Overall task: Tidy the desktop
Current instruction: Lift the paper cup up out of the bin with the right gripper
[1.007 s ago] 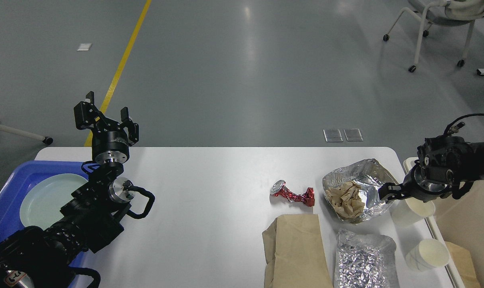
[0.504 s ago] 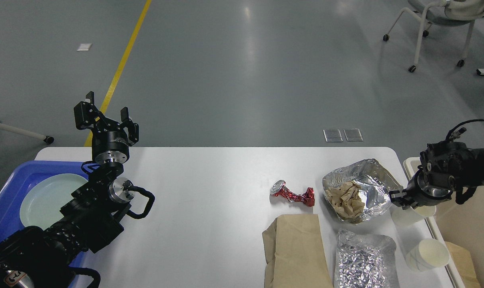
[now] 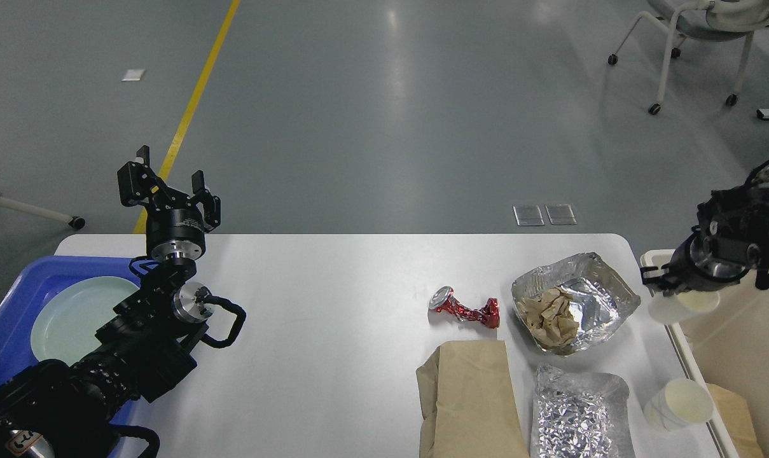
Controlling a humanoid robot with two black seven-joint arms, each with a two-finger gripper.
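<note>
Carrying a white paper cup (image 3: 682, 307) off the right edge of the desktop (image 3: 333, 305), the right gripper (image 3: 659, 278) is hanging over the beige bin (image 3: 740, 331) beside the table; its fingers appear clamped on the cup's rim, though they are small and dark. The left gripper (image 3: 165, 184) is hovering wide open and empty above the far left corner, near a blue tray (image 3: 15, 292) holding a plate (image 3: 72, 318). Much work is remaining: a crushed red can (image 3: 465, 309), a foil container (image 3: 572, 306) of crumpled paper, a brown bag (image 3: 470, 397), a foil packet (image 3: 578, 413) and a second cup (image 3: 678, 404) are lying on the tabletop.
</note>
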